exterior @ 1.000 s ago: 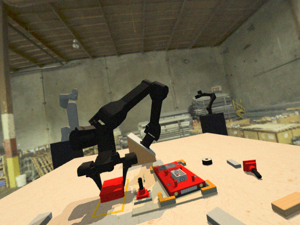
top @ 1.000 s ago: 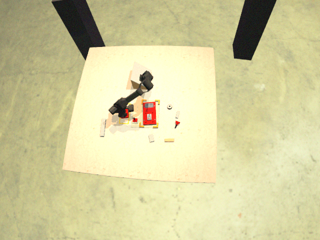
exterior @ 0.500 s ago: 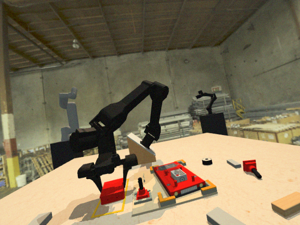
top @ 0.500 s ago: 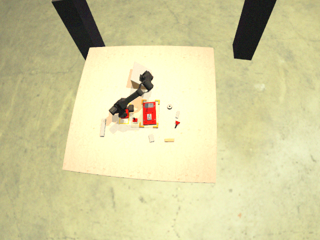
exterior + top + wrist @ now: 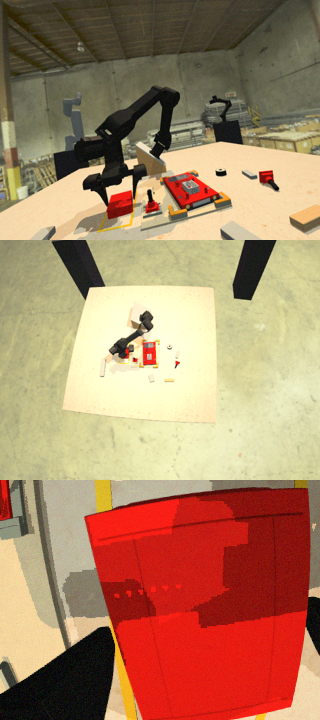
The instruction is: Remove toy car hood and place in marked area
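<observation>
The red hood (image 5: 126, 353) (image 5: 120, 205) (image 5: 200, 655) is off the car and sits low over the rear part of the yellow marked outline (image 5: 124, 363) (image 5: 113, 228) (image 5: 103, 495). It looks to be down on the table, though its underside is hidden. My gripper (image 5: 120, 201) (image 5: 211, 623) is open, with one finger close beside each side of the hood; a narrow gap shows at the left finger in the wrist view, and contact at the right one cannot be told. The red toy car (image 5: 146, 360) (image 5: 178, 196) stands in its tray with a grey engine block (image 5: 190, 187) showing.
A red part with an upright black stick (image 5: 134, 360) (image 5: 151, 206) stands between outline and car. Orange corner brackets (image 5: 155, 365) (image 5: 178, 214) surround the car. To the right are a black ring (image 5: 169, 346) (image 5: 220, 172), another red part (image 5: 177, 362) (image 5: 266, 176) and a wooden block (image 5: 169, 380) (image 5: 305, 219).
</observation>
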Action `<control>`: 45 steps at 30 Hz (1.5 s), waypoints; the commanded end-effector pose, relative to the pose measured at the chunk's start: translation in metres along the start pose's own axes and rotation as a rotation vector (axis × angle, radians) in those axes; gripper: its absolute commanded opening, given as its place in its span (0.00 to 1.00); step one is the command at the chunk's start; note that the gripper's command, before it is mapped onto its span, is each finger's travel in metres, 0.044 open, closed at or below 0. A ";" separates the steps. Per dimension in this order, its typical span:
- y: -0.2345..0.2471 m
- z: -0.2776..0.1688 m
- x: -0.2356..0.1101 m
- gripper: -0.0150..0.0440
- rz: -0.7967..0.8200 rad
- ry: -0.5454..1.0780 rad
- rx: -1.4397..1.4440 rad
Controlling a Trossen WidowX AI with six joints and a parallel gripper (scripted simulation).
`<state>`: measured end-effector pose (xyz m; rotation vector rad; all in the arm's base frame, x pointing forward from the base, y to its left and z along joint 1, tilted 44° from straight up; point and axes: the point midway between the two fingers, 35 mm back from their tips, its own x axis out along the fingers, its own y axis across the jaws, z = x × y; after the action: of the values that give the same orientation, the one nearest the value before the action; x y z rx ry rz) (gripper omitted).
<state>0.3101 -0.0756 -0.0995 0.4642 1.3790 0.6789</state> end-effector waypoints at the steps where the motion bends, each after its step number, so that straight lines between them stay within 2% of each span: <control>1: -0.002 0.001 -0.015 1.00 -0.002 -0.001 -0.002; 5: -0.003 0.001 -0.061 1.00 0.003 -0.003 -0.002; 7: -0.002 0.000 -0.071 1.00 0.005 -0.004 -0.001; 45: -0.002 0.000 -0.071 1.00 0.005 -0.004 -0.001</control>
<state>0.3067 -0.1245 -0.0495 0.4758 1.3718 0.6829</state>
